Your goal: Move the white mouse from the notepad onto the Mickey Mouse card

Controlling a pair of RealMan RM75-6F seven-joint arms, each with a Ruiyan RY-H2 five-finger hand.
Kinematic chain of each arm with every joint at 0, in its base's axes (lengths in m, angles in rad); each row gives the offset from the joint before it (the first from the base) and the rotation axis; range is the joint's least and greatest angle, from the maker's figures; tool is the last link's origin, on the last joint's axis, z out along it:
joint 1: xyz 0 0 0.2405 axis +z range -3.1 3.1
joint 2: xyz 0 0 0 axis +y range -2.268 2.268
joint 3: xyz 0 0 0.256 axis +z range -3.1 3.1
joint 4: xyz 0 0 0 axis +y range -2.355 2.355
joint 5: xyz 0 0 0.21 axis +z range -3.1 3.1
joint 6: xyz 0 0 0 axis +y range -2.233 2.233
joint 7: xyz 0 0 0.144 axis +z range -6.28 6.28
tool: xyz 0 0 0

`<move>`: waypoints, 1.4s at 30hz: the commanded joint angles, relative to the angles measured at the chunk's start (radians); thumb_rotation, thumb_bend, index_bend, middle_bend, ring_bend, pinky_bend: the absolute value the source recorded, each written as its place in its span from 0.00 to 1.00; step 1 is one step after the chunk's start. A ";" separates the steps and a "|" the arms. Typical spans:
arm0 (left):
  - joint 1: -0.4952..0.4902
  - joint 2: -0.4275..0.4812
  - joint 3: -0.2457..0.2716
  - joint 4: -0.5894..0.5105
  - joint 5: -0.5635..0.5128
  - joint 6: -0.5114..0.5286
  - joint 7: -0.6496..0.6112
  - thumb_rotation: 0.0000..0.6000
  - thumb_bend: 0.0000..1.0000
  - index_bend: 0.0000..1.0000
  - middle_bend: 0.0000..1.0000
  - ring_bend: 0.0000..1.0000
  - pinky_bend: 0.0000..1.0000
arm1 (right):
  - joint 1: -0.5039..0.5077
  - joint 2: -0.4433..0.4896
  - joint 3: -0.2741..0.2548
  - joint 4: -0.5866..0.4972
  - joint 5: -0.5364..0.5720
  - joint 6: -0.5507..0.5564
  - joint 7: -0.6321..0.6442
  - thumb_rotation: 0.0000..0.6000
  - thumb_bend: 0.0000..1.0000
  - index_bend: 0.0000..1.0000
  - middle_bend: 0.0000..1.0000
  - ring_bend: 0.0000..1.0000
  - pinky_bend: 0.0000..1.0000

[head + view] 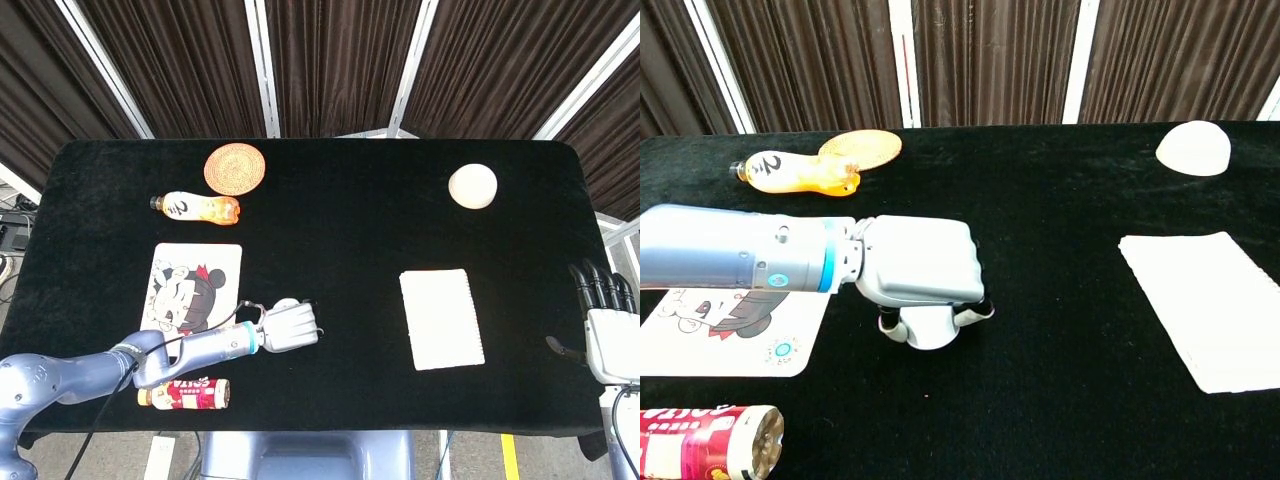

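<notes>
A bench (340,240) covered in black cloth fills the middle of the head view, its rounded corners visible at the upper left and upper right. Behind it hang dark brown pleated curtains (330,60) — they span the whole top of the frame, crossed by slanted white frame bars (258,65). Pale grey floor (480,455) shows along the bottom edge, with a yellow stripe (508,456) at the lower right. The lighting is even and bright — the curtains stay dim.
</notes>
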 commanded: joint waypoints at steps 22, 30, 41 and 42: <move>0.128 0.256 0.338 0.331 0.333 0.633 -0.264 1.00 0.07 0.67 0.50 0.46 0.43 | -0.025 -0.031 0.025 -0.016 -0.039 -0.022 -0.091 1.00 0.00 0.02 0.00 0.00 0.00; 0.226 0.198 0.415 0.628 0.367 0.760 -0.355 1.00 0.07 0.67 0.50 0.47 0.45 | -0.023 -0.054 0.031 -0.027 -0.044 -0.030 -0.155 1.00 0.00 0.02 0.00 0.00 0.00; 0.272 0.098 0.441 0.843 0.348 0.799 -0.438 1.00 0.07 0.67 0.49 0.47 0.45 | -0.023 -0.068 0.048 -0.018 -0.031 -0.041 -0.186 1.00 0.00 0.02 0.00 0.00 0.00; 0.270 0.088 0.445 0.858 0.349 0.797 -0.444 1.00 0.07 0.67 0.49 0.47 0.45 | -0.023 -0.068 0.049 -0.017 -0.032 -0.042 -0.185 1.00 0.00 0.02 0.00 0.00 0.00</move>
